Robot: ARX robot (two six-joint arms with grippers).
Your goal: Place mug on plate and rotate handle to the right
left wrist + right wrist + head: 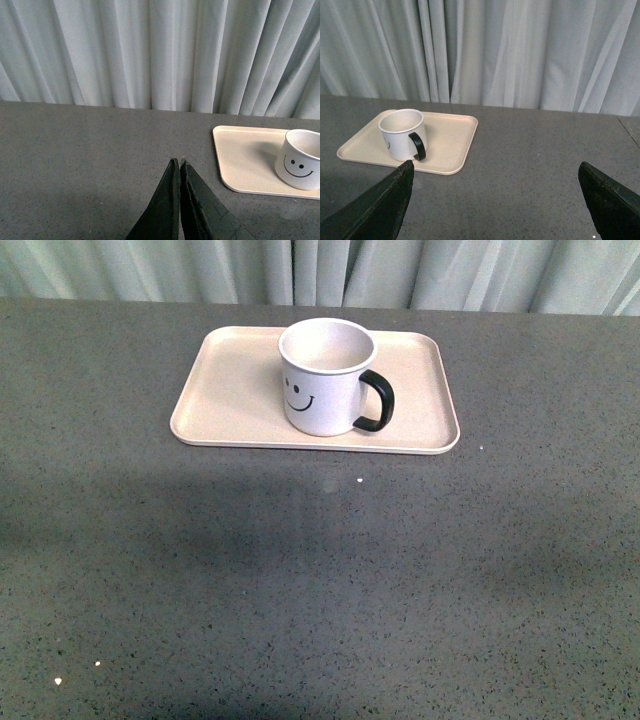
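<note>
White smiley-print mug sitting upright mid pale beige rectangular plate, glossy black loop handle pointing right. Seeming rigid, slick, breakable, so gripping rim wall suiting. Both empty: left gripper pinched together, right gripper gaping wide.

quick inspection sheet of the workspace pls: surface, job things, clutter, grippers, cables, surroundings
surface: grey speckled table, a few pale specks on it
job's things: mug upright on the plate, near its middle; handle points right in the front view
clutter: nothing seen
grippers: left gripper shut, empty, over bare table; right gripper open, empty, apart from the mug
cables: nothing seen
surroundings: pale pleated curtain behind the table
</note>
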